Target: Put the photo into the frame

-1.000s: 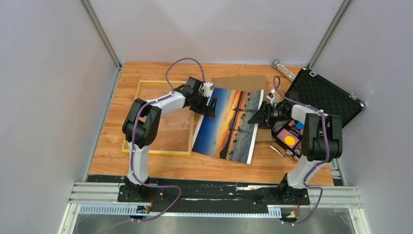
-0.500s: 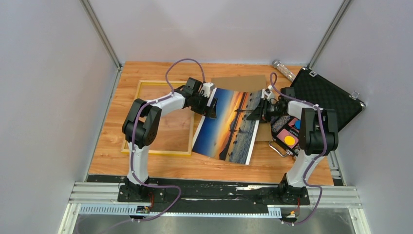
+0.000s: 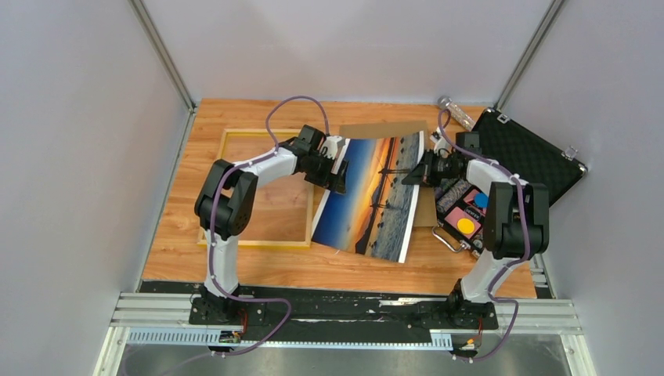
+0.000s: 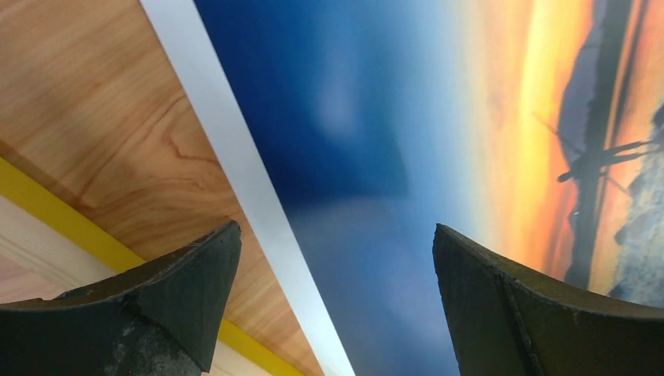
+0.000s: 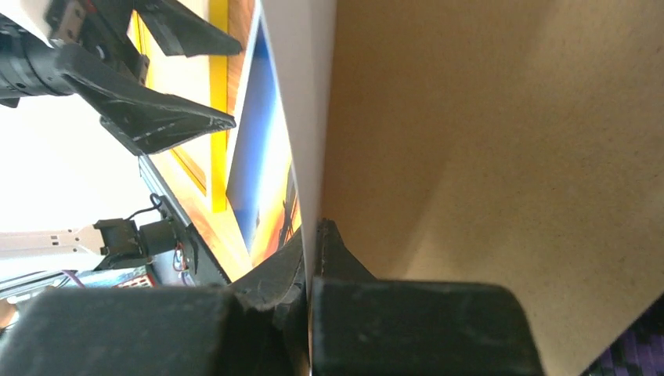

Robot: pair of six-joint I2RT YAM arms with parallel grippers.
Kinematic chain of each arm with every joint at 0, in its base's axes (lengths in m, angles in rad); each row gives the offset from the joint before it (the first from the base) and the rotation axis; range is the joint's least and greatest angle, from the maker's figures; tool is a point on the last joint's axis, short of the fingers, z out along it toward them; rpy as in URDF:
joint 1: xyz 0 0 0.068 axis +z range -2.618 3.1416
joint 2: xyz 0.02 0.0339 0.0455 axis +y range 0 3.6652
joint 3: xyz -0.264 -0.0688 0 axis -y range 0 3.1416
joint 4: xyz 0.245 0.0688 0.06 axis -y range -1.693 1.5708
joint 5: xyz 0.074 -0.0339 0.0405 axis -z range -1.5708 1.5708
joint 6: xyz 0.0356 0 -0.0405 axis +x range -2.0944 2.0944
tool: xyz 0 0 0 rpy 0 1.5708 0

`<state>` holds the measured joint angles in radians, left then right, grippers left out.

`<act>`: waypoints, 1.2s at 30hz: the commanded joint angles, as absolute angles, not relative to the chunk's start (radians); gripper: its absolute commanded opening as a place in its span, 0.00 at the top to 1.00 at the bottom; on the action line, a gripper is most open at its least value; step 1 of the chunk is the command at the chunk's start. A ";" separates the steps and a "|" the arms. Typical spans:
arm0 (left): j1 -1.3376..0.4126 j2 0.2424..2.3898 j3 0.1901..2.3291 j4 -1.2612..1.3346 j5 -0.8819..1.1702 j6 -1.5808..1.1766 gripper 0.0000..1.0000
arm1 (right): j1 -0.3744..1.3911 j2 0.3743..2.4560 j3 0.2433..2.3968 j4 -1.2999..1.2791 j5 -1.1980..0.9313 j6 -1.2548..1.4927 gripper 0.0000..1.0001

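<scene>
The photo (image 3: 372, 196), an orange sunset over blue with a thin white edge, lies tilted between the two arms, its right side raised off the table. My right gripper (image 3: 409, 174) is shut on the photo's right edge; in the right wrist view the jaws (image 5: 311, 235) pinch the white sheet (image 5: 262, 157). My left gripper (image 3: 338, 168) hovers open over the photo's left edge, and its fingers straddle the white border (image 4: 235, 157) without touching it. The yellow frame (image 3: 213, 188) lies flat to the left, its right side just beside the photo.
A brown backing board (image 3: 384, 129) lies behind and under the photo. An open black foam-lined case (image 3: 521, 160) sits at the back right, with a small box of coloured pieces (image 3: 463, 218) in front of it. A glittery tube (image 3: 454, 110) lies by the back wall.
My right gripper has closed on the photo's right edge and moved back and up, raising that side. The left arm has barely moved and stays open.
</scene>
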<state>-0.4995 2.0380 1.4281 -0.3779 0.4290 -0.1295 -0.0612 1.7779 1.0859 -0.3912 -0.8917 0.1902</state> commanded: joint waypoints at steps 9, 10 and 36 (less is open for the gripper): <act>-0.407 1.907 1.468 -0.438 0.478 -0.115 0.00 | -0.061 1.616 1.141 -0.316 -0.858 0.222 1.00; -0.404 1.906 1.465 -0.438 0.480 -0.111 0.00 | -0.061 1.613 1.141 -0.312 -0.852 0.222 1.00; -0.469 2.053 1.489 -0.427 0.546 -0.142 0.00 | -0.061 1.485 1.080 -0.284 -0.809 0.236 1.00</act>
<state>-0.4473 2.0148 1.4647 -0.4175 0.5846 -0.1303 -0.0612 1.5471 1.0878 -0.3229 -0.8219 0.2279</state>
